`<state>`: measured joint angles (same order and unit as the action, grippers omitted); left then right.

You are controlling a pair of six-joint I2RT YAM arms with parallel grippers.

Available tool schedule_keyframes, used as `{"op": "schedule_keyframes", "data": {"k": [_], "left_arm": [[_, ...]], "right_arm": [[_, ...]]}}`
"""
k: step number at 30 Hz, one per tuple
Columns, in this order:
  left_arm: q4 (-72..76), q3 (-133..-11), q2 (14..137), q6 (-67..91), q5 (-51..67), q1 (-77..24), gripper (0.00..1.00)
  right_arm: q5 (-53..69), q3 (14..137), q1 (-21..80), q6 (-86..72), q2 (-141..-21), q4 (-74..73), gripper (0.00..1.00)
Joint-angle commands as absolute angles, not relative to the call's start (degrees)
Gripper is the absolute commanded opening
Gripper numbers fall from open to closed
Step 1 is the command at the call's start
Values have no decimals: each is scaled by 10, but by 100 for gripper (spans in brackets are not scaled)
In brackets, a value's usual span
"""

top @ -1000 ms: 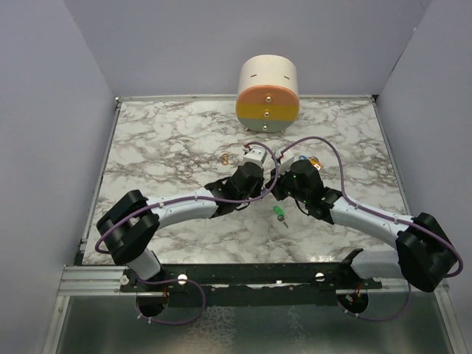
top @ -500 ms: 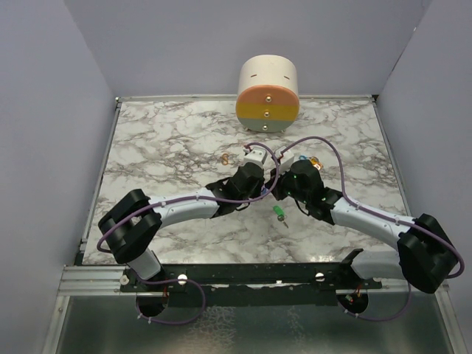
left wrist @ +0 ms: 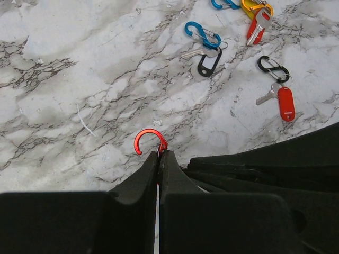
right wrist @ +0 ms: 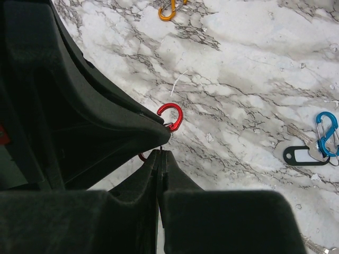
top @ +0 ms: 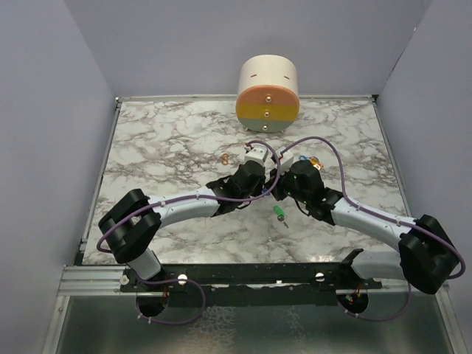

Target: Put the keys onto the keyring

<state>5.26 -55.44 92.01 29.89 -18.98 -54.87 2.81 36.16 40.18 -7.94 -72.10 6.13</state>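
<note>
My left gripper [left wrist: 159, 153] is shut on a red S-clip [left wrist: 148, 140], and one open hook of the clip sticks out past the tips. My right gripper [right wrist: 160, 152] is shut right against the left fingers. A thin metal sliver shows at its tip beside the red clip [right wrist: 172, 115]; I cannot tell what the sliver is. In the top view both grippers [top: 268, 189] meet at mid-table. A green key [top: 279, 212] lies just in front of them. A black key [left wrist: 208, 61] on a blue clip [left wrist: 203, 34] and two red keys [left wrist: 285, 103] [left wrist: 258, 29] lie on the marble.
A round canister [top: 268, 94] with orange, yellow and green bands stands at the back edge. A black clip [left wrist: 274, 67] lies by one red key. A yellow-orange clip [left wrist: 257, 6] lies by the other. A loose orange clip [right wrist: 168, 10] lies to the left. Grey walls enclose the table.
The right arm has shifted very slightly. Both grippers stay shut and pressed together at the same spot.
</note>
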Motion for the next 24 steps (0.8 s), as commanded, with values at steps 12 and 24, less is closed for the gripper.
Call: {"op": "schedule_keyframes", "data": {"k": [12, 24], "left_arm": [[56, -570, 920, 291, -212, -551, 0], [58, -578, 925, 293, -217, -537, 0]], "right_arm": [[48, 359, 410, -69, -698, 78, 1], [49, 357, 411, -69, -698, 78, 1]]}}
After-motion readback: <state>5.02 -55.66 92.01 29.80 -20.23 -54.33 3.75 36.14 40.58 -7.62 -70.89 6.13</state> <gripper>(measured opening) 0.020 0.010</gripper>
